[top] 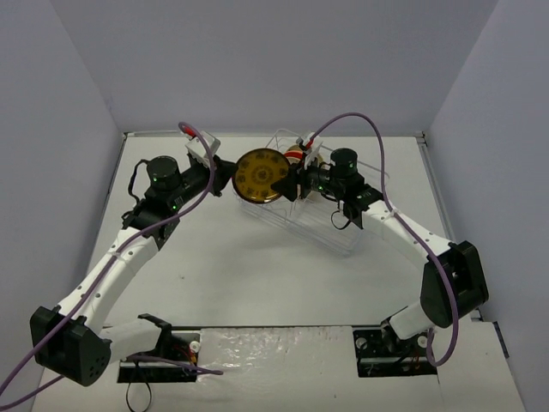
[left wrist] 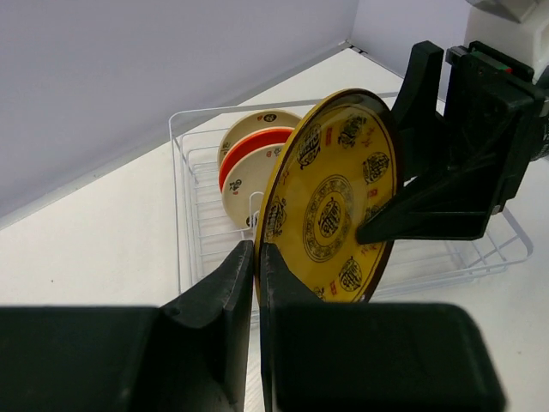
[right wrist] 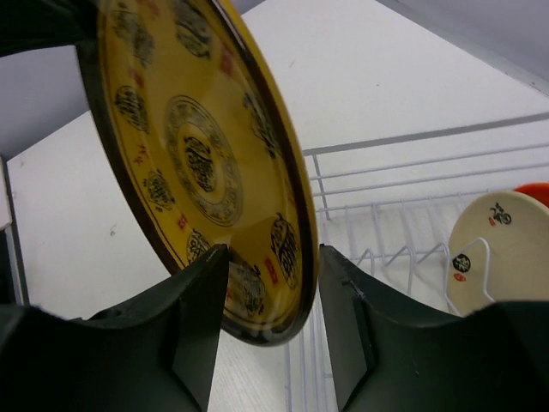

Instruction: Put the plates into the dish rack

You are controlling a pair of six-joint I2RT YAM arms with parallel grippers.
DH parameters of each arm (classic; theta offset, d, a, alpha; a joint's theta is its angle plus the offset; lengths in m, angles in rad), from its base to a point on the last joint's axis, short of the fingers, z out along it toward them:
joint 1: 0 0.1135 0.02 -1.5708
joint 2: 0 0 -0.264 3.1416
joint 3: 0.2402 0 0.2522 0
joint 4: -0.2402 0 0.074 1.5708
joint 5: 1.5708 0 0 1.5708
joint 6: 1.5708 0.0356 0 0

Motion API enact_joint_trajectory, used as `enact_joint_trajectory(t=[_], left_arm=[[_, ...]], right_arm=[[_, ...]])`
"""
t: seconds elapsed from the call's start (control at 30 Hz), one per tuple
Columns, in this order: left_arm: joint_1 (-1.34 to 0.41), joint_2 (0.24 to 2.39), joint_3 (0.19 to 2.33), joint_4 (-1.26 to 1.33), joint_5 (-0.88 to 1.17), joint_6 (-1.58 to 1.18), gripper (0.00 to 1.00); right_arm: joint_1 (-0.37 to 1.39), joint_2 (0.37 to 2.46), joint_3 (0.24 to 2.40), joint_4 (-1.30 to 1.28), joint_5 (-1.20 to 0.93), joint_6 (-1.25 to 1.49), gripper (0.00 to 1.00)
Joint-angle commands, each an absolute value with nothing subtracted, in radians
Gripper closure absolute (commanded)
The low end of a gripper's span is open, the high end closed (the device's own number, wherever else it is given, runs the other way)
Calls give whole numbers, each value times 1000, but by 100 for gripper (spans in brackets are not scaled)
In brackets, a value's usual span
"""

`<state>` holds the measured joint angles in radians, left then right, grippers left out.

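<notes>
Handover in mid-air, above the left end of the dish rack [top: 343, 239]. The left end effector [top: 230, 178] is clamping the left rim of the yellow plate [top: 262, 174], jaws pinched tight on it. The right end effector [top: 292, 182] is straddling the opposite rim with one finger on each face. It is not biting yet. The plate is standing on edge, slightly tilted, and touching nothing below.

Risks, as I judge them:
- If the left is letting go before the right is gripping firmly, the plate is likely dropping onto the wire or the surface [top: 214, 283].
- Both arms pulling at once could be twisting it out of a shallow rim hold.

The far cream plate [left wrist: 260, 122], orange-red plate [left wrist: 249, 146] and near cream plate [left wrist: 243, 184] are standing close together at the rack's far-left end. Those three and the upright prongs are narrowing the way in. Free slots seem to be lying just to the near side of them.
</notes>
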<state>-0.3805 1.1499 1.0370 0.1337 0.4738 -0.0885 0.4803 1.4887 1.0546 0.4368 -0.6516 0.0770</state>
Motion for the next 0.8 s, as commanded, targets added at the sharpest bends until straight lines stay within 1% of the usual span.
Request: enact_joint_trajectory(t=[0.0,0.1,0.17,0.2,0.27,0.3,0.33,0.37,0.4,0.53,0.63,0.77], left_arm=[[-387,1154,1118,241,521,-101,100],[-387,1157,1114,247,517,-101,100],[-387,1157,1112,251,514,-106,100],[-387,1157,1112,250,513,-107,100],[-387,1154,1115,247,499,-113,100],[-387,1153,1118,237,480,-117,95],[-387,1150,1127,220,455,-119,75],[-386,1146,1136,203,425,-120,41],[-385,1140,1140,181,384,-126,4],[-385,1090,1136,119,215,-145,3],[-385,1033,1099,69,-19,-197,3],[-379,979,1074,-128,-345,-374,3]], right_arm=[[469,1476,1078,605,-782,60,64],[466,1474,1077,634,-808,66,76],[463,1475,1082,635,-806,73,94],[462,1474,1086,636,-792,84,99],[459,1476,1092,631,-779,89,100],[455,1474,1093,628,-768,90,100],[450,1472,1094,623,-747,93,100],[446,1470,1097,618,-729,92,100],[439,1467,1103,608,-709,89,100],[416,1445,1151,529,-634,16,100],[416,1436,1197,455,-520,-78,100],[417,1458,1193,406,-395,-169,100]])
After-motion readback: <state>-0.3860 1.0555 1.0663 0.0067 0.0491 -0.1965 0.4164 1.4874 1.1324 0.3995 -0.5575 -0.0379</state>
